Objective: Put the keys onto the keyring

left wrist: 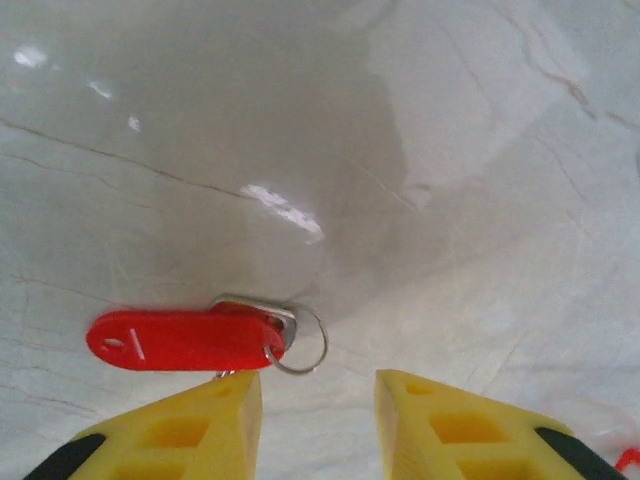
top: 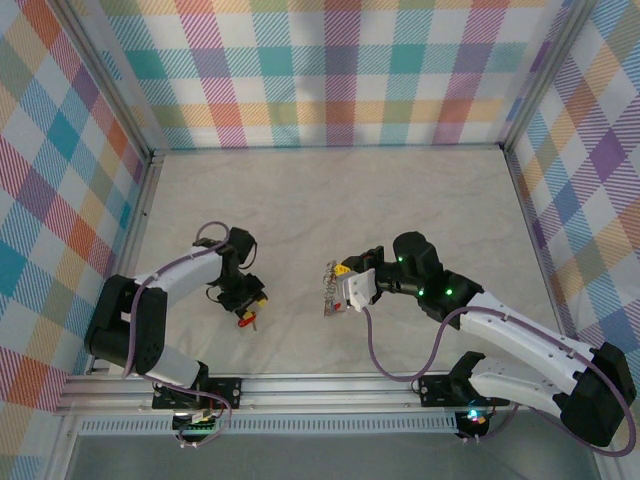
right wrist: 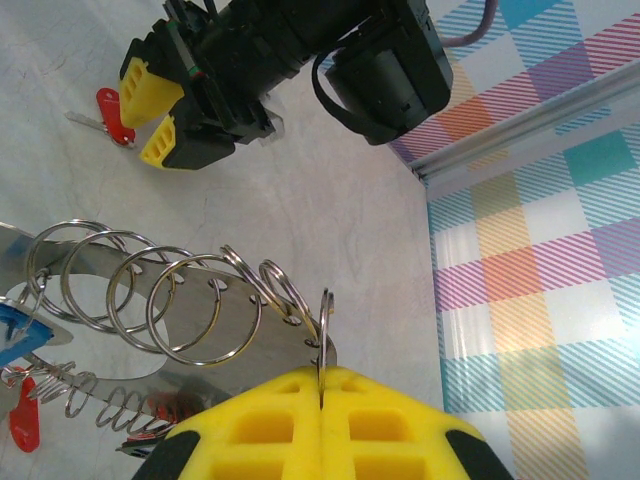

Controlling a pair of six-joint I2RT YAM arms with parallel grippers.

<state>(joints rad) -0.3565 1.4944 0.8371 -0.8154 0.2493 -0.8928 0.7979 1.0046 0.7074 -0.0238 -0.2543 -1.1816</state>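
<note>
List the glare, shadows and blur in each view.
Left wrist: white glare streaks on the table, with a broad soft shadow across it; the red key is fairly sharp, and the left gripper tips are close and soft. Right wrist: the keyring coils are crisp and glinting. Top external: the light is even, with faint shadows beneath the arms.

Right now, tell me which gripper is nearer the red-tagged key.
Left. The left gripper sits just beside the red-tagged key, jaws parted; the right gripper is well off to its right, shut on the keyring.
</note>
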